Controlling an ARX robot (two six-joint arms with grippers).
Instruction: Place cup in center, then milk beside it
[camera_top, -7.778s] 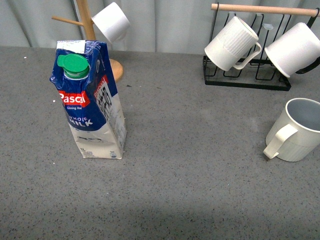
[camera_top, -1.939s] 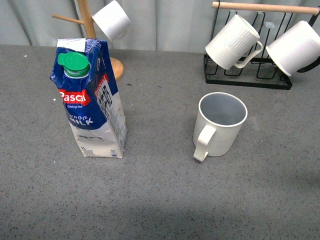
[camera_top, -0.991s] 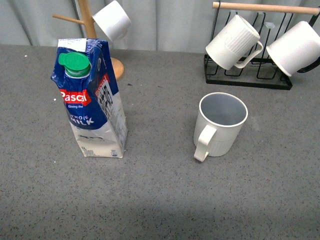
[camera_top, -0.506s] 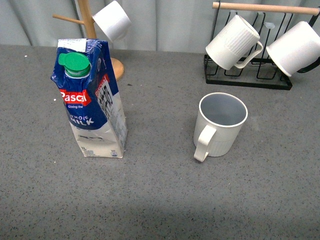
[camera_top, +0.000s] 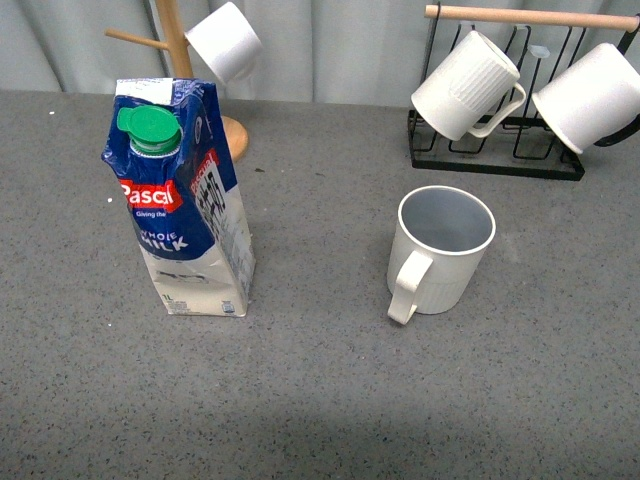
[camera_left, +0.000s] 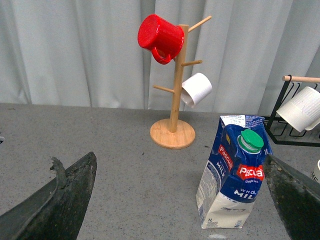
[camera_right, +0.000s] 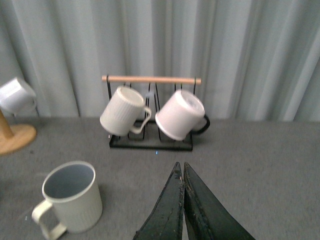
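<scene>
The cup (camera_top: 440, 250), cream-white and ribbed, stands upright right of the center (camera_top: 320, 260) of the grey speckled tabletop, its handle toward the front. The milk (camera_top: 185, 200), a blue and white carton with a green cap, stands upright at the left, a carton's width or more from the cup. Neither arm shows in the front view. My left gripper (camera_left: 180, 165) is open, and the milk (camera_left: 235, 185) stands ahead of it, close to its one finger (camera_left: 295, 200). My right gripper (camera_right: 181, 167) is shut on nothing, with the cup (camera_right: 70, 200) off to one side of it.
A black wire rack (camera_top: 495, 160) at the back right holds a ribbed mug (camera_top: 465, 85) and a smooth white mug (camera_top: 590, 95). A wooden mug tree (camera_top: 180, 50) at the back left carries a white mug (camera_top: 222, 42) and a red mug (camera_left: 160, 35).
Since the oldest frame the cup has gone from the right edge to the middle of the table. Over the last two seconds nothing on the table has moved, but my right gripper has closed.
</scene>
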